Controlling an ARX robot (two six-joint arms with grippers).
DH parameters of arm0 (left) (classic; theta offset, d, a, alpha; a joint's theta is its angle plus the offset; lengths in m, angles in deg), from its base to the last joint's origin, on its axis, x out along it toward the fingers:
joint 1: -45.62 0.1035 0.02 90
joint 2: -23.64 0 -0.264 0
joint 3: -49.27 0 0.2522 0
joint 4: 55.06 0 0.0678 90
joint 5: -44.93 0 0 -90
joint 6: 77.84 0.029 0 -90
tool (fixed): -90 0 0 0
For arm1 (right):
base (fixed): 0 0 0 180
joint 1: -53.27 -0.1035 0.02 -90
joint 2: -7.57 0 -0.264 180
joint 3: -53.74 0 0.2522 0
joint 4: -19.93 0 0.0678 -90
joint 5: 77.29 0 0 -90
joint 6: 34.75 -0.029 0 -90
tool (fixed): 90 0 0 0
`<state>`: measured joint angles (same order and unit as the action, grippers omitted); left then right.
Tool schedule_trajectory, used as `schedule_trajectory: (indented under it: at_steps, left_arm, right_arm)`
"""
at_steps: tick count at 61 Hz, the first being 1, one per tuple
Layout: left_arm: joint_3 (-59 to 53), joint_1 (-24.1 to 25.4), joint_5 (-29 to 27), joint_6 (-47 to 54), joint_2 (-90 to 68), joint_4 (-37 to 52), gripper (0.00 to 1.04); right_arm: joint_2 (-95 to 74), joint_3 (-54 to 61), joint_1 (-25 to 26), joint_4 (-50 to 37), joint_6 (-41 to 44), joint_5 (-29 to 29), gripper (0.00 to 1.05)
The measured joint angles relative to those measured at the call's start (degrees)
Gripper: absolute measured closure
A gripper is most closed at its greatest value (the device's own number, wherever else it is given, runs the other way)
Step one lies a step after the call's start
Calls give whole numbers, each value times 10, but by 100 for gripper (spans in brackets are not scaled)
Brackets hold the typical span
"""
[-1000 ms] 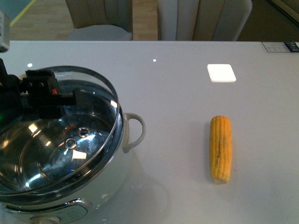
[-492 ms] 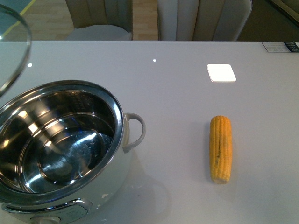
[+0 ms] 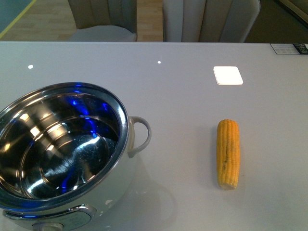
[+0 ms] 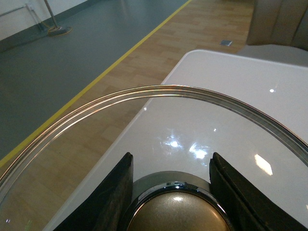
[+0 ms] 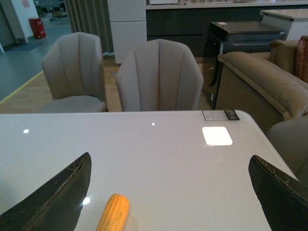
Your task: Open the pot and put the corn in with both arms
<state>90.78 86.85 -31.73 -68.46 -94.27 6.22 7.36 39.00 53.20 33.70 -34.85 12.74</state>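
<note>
Front view: open pot (image 3: 123, 127), gleaming steel inside

A home-like dining area: padded chairs (image 5: 159, 77), sofa (image 5: 260, 82), glossy white table (image 5: 168, 159).

Glossy white table (image 3: 183, 96) with small ceiling-light reflections (image 3: 159, 62); one beige ribbed-back chair (image 5: 159, 77) and a second beige chair (image 5: 72, 72) sit at its far edge. Behind them are a brown sofa (image 5: 260, 82), a dark cabinet (image 5: 240, 33) and, far back, a red bin (image 5: 36, 28). Floor: wood planks (image 4: 202, 29) beside the table, yellow line (image 4: 120, 60), then grey-green surface (image 4: 72, 48).
</note>
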Motion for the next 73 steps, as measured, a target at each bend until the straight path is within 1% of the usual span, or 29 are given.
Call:
schedule_trajectory:
  at_steps: [4,10,30,48,56,64,73]
  left_arm:
    - [20,16,7,4,-55,20,63]
    - [44,23,14,5,-116,37,63]
    - [73,10,17,4,-206,43,63]
    - [119,-19,20,0,-275,44,63]
    - [177,-50,31,-11,-325,44,63]
    - [255,-80,23,-20,-351,23,63]
    - [272,-98,21,-23,-355,14,63]
  right_arm:
    - [0,0,0,0,0,0,9]
    - [0,0,0,0,0,0,9]
    - [0,0,0,0,0,0,9]
    - [0,0,0,0,0,0,9]
    - [0,0,0,0,0,0,9]
    - [0,0,0,0,0,0,9]
    - [0,0,0,0,0,0,9]
